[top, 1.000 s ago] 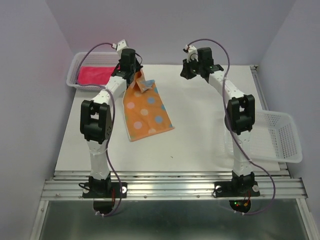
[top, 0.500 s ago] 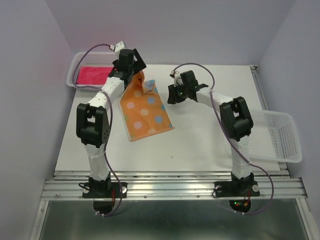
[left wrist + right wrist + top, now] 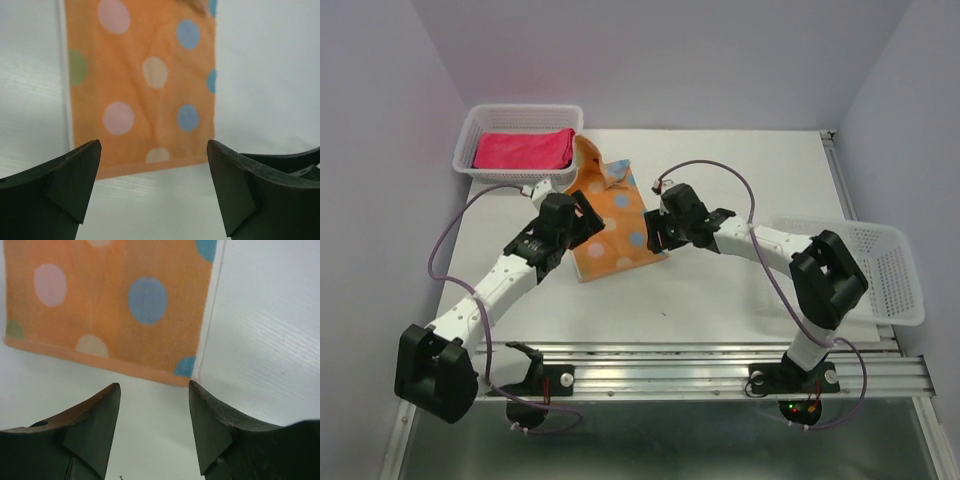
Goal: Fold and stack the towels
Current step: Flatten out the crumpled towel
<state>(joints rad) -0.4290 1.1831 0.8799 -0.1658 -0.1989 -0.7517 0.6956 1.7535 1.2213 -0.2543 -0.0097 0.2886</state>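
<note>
Top external view: left hand [image 3: 584,214] and right hand [image 3: 656,236] (both empty) gape near the dotted towel [image 3: 612,222].

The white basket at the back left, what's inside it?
The basket holds a pink-red towel, apparently folded, filling most of it. Anything beneath that towel is covered and cannot be seen.

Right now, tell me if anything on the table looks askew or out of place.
The orange dotted towel lies at a slant, its far end crumpled near the basket. Nothing else stands out.
</note>
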